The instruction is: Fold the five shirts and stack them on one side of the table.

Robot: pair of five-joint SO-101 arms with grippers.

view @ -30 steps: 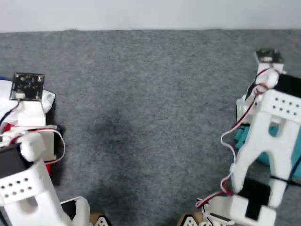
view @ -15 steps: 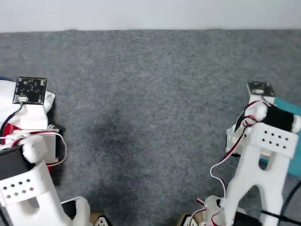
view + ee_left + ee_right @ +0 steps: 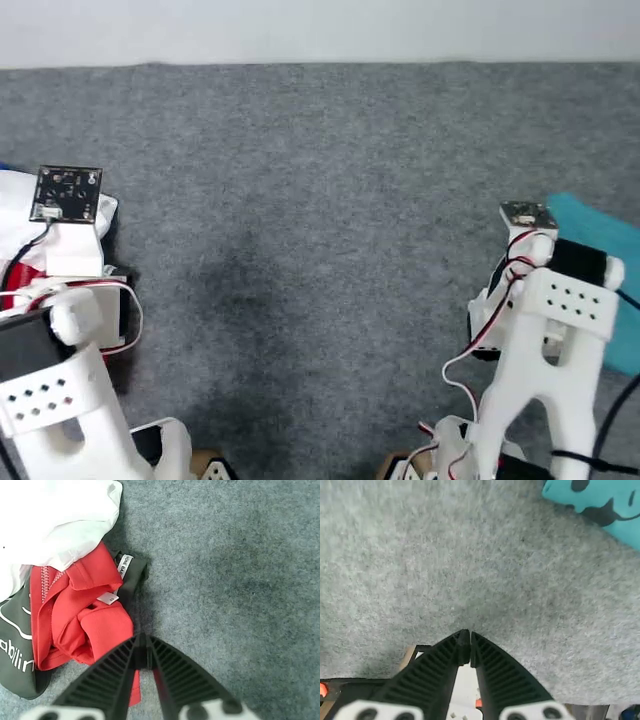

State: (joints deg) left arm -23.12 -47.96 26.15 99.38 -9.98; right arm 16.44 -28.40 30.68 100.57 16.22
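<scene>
1. The grey mat [image 3: 320,200] is the reference for everything here. At its left edge sits a crumpled pile: a white shirt [image 3: 55,520] on top, a red shirt [image 3: 85,615] spilling out from under it, and a dark shirt [image 3: 17,650] with pale lettering lowest.
2. At the mat's right edge lies a teal shirt [image 3: 600,505] with a dark print. It is flat with a straight edge, so it is probably one already folded and set aside, though most of it runs out of view.
3. The left gripper [image 3: 142,642] is clenched, its ribbed fingers meeting at the tips with nothing between them. It hangs over the mat just beside the pile. I cannot tell whether it touches the cloth.
4. The right gripper [image 3: 465,637] is likewise pressed closed and holds nothing. It is over the mat's near right part, well apart from the teal shirt.
5. The coming move turns on the red shirt. It lies just off the left gripper's tips, on the side toward the mat's left edge, and its bunched length runs from under the white shirt toward those tips.
6. The left arm is clearly the nearer one. The right arm would have to cross the mat's middle to help.
7. The fingers would have to part before pinching a red fold, and the white shirt draped over it may drag along.
</scene>
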